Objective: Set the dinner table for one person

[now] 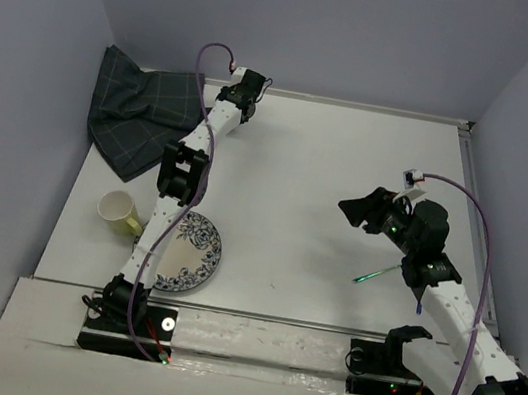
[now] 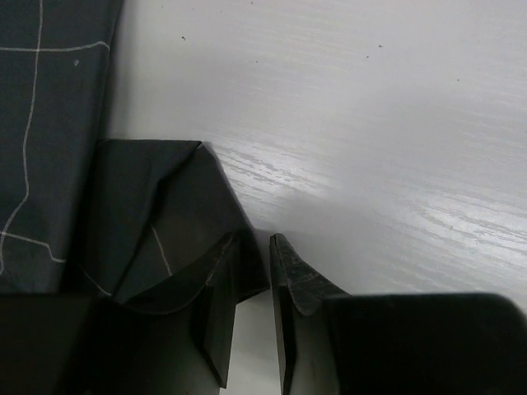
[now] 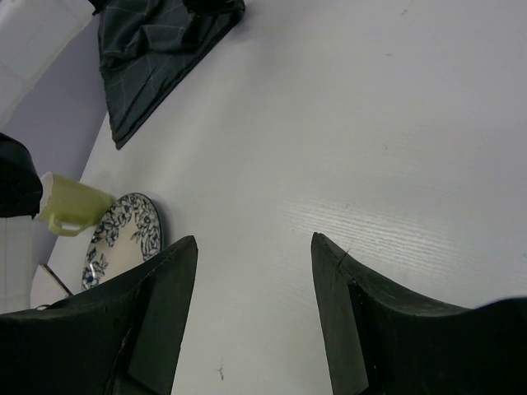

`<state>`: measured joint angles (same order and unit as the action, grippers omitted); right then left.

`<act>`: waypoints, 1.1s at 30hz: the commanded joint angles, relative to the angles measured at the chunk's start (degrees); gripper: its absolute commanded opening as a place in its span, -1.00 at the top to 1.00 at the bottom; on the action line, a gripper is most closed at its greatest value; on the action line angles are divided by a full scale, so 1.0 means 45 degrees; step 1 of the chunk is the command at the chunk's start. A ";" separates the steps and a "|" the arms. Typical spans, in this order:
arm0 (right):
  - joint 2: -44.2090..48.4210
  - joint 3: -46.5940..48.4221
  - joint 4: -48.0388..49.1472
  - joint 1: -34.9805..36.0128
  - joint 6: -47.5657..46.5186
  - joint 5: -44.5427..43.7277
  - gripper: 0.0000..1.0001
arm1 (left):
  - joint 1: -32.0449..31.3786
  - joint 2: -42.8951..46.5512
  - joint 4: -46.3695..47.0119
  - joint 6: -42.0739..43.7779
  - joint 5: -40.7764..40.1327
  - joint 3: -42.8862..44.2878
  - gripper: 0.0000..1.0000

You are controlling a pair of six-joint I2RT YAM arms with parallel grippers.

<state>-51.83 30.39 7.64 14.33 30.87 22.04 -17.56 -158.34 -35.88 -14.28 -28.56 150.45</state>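
Lilac-walled booth, white desk (image 1: pixel 330 168) spread wide beneath both arms.

Far left corner of the desk: dark grey checked cloth (image 1: pixel 140 121), crumpled, with the left fingers (image 2: pixel 280 255) low at its folded corner, parted only a sliver, bare desk showing through the gap and nothing seen clamped between them. Near left: yellow cup (image 1: pixel 118 209) close beside a blue-flowered plate (image 1: pixel 192 251), the plate partly hidden under the left arm. Right side: right fingers (image 3: pixel 169 313) spread wide above bare desk, holding nothing. Thin green item (image 1: pixel 373 274) flat on the desk just beside the right arm, too small to name.
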 commanded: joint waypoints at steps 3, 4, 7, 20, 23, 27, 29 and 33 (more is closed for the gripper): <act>0.0132 0.0473 0.0314 0.0078 -0.0142 -0.0074 -0.26 | 0.0075 0.0265 -0.0875 -0.0439 0.0467 -0.0289 0.31; 0.0132 0.0473 0.0295 0.0078 -0.0161 -0.0113 -0.26 | 0.0075 0.0323 -0.0913 -0.0439 0.0486 -0.0289 0.32; 0.0093 0.0473 0.0295 0.0078 -0.0161 -0.0152 -0.26 | 0.0133 0.0383 -0.1070 -0.0478 0.0409 -0.0289 0.41; 0.0327 0.0550 -0.0036 0.0078 -0.0181 -0.0210 -0.27 | 0.0114 0.2158 0.0391 -0.0576 0.0445 -0.3605 1.00; 0.0211 0.0648 -0.0116 0.0078 -0.0181 -0.0250 -0.30 | -0.0217 0.2647 0.0978 -0.0265 0.0739 -0.4058 1.00; -0.0082 0.0804 -0.0193 0.0078 -0.0161 -0.0465 -0.32 | -0.1775 0.2843 0.1195 0.0126 0.1499 -0.3124 1.00; -0.0006 0.1076 -0.0427 0.0078 -0.0161 -0.0465 -0.32 | -0.2461 0.2960 0.1254 0.0419 0.1852 -0.2439 1.00; 0.0833 0.1585 -0.1149 0.0078 -0.0025 -0.1438 -0.27 | -0.4628 0.4382 0.2773 0.1181 0.1443 -0.4520 1.00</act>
<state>-51.77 32.69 4.12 14.33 30.89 20.23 -26.65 -148.70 -29.63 -12.99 -24.03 135.66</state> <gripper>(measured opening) 0.643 0.014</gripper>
